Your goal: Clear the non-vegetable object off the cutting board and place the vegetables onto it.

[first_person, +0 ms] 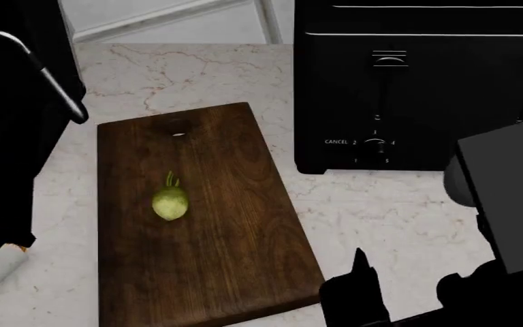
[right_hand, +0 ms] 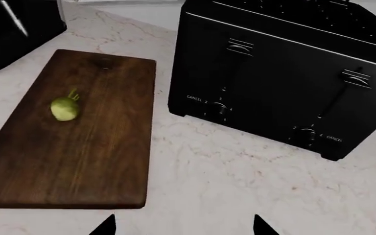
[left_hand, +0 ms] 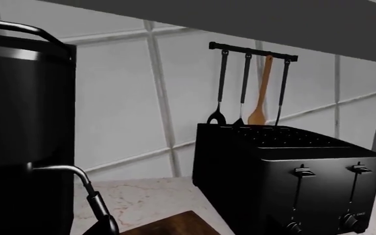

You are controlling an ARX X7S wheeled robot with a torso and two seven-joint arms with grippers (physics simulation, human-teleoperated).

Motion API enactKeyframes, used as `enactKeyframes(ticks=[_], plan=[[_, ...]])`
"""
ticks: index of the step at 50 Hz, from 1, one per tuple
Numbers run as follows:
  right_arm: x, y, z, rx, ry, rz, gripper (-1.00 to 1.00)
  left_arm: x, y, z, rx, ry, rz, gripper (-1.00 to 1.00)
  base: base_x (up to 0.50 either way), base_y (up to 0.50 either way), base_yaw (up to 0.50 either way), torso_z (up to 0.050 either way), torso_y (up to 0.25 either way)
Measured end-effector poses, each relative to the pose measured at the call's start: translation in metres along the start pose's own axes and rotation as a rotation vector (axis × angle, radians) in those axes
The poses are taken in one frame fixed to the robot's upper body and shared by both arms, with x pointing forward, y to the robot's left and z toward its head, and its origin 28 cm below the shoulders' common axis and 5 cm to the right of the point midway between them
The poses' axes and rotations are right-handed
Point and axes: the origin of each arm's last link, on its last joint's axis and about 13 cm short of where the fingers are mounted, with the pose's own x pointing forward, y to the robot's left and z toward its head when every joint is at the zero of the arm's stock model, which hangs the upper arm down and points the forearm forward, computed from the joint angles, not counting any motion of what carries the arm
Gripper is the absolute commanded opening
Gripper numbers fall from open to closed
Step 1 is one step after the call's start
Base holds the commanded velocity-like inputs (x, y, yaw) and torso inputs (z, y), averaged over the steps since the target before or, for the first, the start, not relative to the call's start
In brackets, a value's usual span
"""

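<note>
While the cutting board lies lengthwise on the pale marble counter, its holed short end toward the tiled wall, only the yellow-green bulb sits on it, a little left of the board's centre line and in the half nearer the hole, stem pointing toward that hole. Around the bulb you have bare wood on every side. The board's right long edge runs near the black toaster, with a strip of bare counter between them that narrows toward you. On the board's left, a tall black appliance crowds the far corner, its chrome handle reaching toward the board's edge; the left wrist view shows the same appliance close by, a rail of hanging utensils on the wall behind the toaster, and one corner of the board.

Your right gripper hovers above open counter just off the board's near right corner, its two dark fingertips spread wide, holding and touching nothing. Your left gripper does not show clearly in any view, so you cannot tell how its fingers stand. The beet does not appear in these views, and the wrap shows only partly, at the left edge of the head view.
</note>
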Motion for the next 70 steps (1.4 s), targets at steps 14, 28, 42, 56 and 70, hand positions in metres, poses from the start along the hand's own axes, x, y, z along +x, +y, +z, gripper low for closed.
enactKeyframes(ticks=[14,28,42,56,70], plan=[[0.002,0.004,-0.009,-0.006,0.127,0.014,1.00,-0.002,0.003,-0.008,-0.020,-0.011,0.003,1.00,0.00,0.00,0.00,0.000,0.000],[0.009,0.008,-0.017,-0.042,0.196,0.055,1.00,-0.004,0.004,-0.010,-0.018,-0.017,0.015,1.00,0.00,0.00,0.00,0.000,0.000],[0.018,0.010,-0.020,-0.113,0.238,0.087,1.00,-0.005,0.005,-0.010,-0.016,-0.026,0.026,1.00,0.00,0.00,0.00,0.000,0.000],[0.031,0.012,-0.016,-0.223,0.271,0.117,1.00,-0.009,0.005,-0.011,-0.018,-0.032,0.035,1.00,0.00,0.00,0.00,0.000,0.000],[0.038,0.013,-0.007,-0.332,0.312,0.152,1.00,-0.010,0.005,-0.014,-0.023,-0.033,0.045,1.00,0.00,0.00,0.00,0.000,0.000]])
